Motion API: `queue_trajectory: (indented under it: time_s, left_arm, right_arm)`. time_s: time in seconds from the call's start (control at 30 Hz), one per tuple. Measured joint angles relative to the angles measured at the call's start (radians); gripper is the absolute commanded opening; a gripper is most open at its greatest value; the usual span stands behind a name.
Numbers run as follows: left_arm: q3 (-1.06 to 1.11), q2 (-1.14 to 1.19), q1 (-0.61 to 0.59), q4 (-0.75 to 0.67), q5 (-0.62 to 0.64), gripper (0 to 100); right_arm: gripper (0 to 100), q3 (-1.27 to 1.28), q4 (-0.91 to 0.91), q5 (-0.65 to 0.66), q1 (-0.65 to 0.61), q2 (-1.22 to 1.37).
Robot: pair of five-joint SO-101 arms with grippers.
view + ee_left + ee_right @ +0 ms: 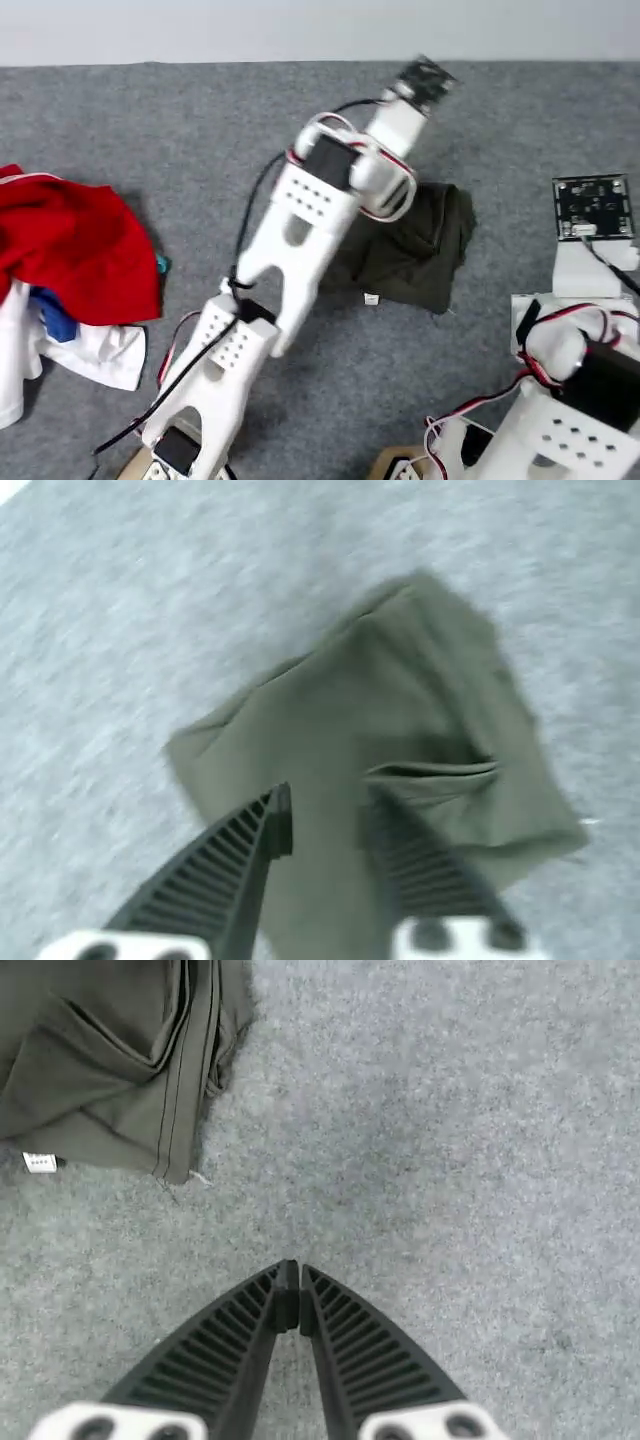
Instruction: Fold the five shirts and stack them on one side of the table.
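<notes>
1. Right now the dark green shirt [415,250] lies roughly folded and a bit rumpled on the grey table cover [200,130], towards the right of the middle in the high view.
2. The left arm [300,220] stretches out from the near edge of the table, and its far end hangs over the far left part of that shirt.
3. From the left wrist, the left gripper [325,825] is parted with a clear gap between its jaws and nothing in them. Both fingertips sit over the green cloth, beside a fold. I can't tell whether they touch it.
4. The right arm [570,400] is at the near right corner, well apart from the left arm.
5. The right gripper [292,1300] has its jaws pressed together and holds nothing. It points down at bare grey cover, and the hem of the green shirt and a small white tag [38,1162] lie off to one side of it.
6. At the left edge of the table is a loose, unfolded heap. A red shirt [70,245] is on top, a white shirt [100,355] is spread under it, a blue shirt [55,320] is tucked between them, and a bit of teal cloth [162,265] pokes out at the red one's edge.
7. The heap and the green shirt are well apart.
</notes>
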Motion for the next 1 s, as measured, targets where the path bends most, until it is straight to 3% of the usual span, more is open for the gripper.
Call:
queue_trajectory:
  time_s: [0.17, 0.37, 0.67, 0.8, 1.0]
  left_arm:
    - [0.028, -0.023, -0.144, 0.003, 0.002, 0]
    - [0.173, -0.152, -0.278, 0.005, 0.006, 0]
    - [0.729, -0.52, -0.446, 0.005, -0.046, 0]
    - [0.993, -0.667, -0.485, 0.005, -0.078, 0]
    - [1.192, -0.844, -0.502, 0.005, -0.117, 0]
  right_arm:
    - [1.0, 0.101, -0.118, -0.046, -0.035, 0.043]
    - [1.1, 0.109, -0.229, -0.183, -0.245, 0.25]
    - [1.4, 0.109, -0.419, -0.354, -0.497, 0.503]
    - [1.4, 0.109, -0.503, -0.362, -0.56, 0.551]
    - [1.4, 0.109, -0.715, -0.362, -0.654, 0.647]
